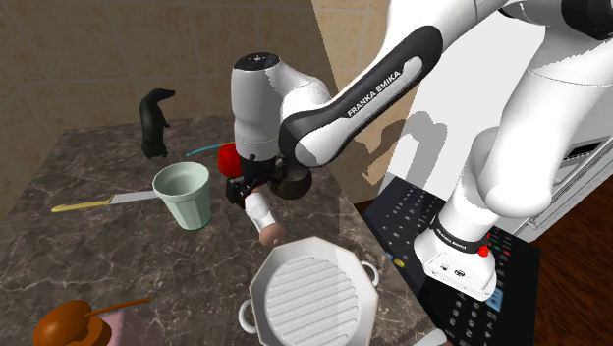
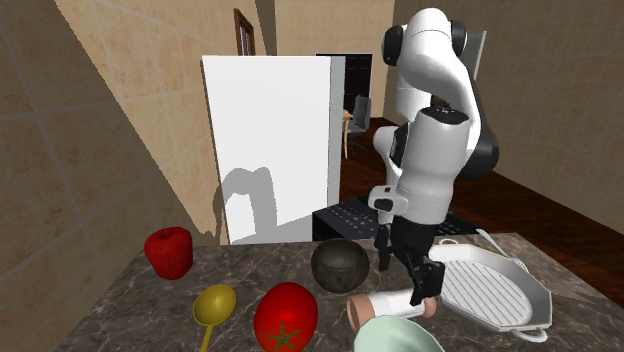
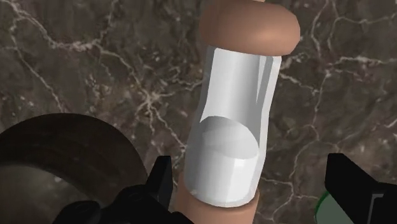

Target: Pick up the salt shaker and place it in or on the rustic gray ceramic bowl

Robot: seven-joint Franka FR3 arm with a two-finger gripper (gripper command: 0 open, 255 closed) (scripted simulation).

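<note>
The salt shaker [image 3: 232, 127] is a white cylinder with brown caps, and it lies on its side on the dark marble counter [image 3: 95, 57]. My gripper [image 3: 249, 164] hangs open just over it. The left finger is close beside the shaker and the right finger stands well clear of it. In the second exterior view the shaker [image 2: 390, 303] lies below the gripper [image 2: 405, 272], beside the dark grey bowl [image 2: 340, 263]. In the shoulder view the gripper [image 1: 243, 192] sits just above the shaker [image 1: 263, 218]. The bowl's rim [image 3: 38, 130] shows beside the left finger.
A pale green cup [image 1: 185, 195] stands close to the shaker. A white grill pan [image 1: 312, 295] lies near the counter's front edge. A tomato [image 2: 286, 315], a red fruit [image 2: 170, 250], a yellow spoon [image 2: 214, 305], a knife [image 1: 98, 203] and a black figurine [image 1: 154, 120] also sit on the counter.
</note>
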